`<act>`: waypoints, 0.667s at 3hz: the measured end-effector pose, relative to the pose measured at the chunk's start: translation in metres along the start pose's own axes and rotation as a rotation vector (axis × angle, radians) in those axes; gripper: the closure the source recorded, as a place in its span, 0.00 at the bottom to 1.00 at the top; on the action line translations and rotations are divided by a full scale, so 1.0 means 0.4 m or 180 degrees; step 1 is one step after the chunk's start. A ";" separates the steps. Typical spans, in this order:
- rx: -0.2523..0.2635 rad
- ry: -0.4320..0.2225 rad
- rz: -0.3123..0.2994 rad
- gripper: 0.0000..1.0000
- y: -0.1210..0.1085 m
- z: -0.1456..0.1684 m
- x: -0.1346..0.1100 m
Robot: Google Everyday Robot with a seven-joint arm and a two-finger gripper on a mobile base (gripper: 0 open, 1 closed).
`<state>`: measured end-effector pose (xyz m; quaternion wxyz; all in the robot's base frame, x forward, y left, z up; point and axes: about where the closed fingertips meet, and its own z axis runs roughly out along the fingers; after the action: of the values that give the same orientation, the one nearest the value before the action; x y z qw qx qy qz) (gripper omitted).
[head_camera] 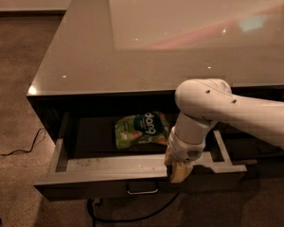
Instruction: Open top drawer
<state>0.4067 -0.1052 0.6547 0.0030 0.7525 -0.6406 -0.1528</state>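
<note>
The top drawer (109, 167) stands pulled out from under the grey counter. Its dark front faces me with a small metal bar handle (142, 191) at its centre, and its pale grey walls show. A green snack bag (141, 129) lies inside on the drawer floor. My gripper (178, 170) hangs from the white arm (213, 110) at the drawer's front wall, right of the handle, its yellowish fingertips over the front edge.
A glossy grey countertop (156, 41) spans the cabinet above the drawer. A black cable (19, 150) runs over the speckled floor at the left, and another loops under the drawer (132, 216). A further drawer front (265, 155) lies behind my arm on the right.
</note>
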 end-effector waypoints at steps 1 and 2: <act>0.0000 0.0000 0.0000 0.35 0.000 0.000 0.000; 0.0000 0.0000 0.0000 0.12 0.000 0.000 0.000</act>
<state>0.4067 -0.1052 0.6547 0.0031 0.7526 -0.6406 -0.1528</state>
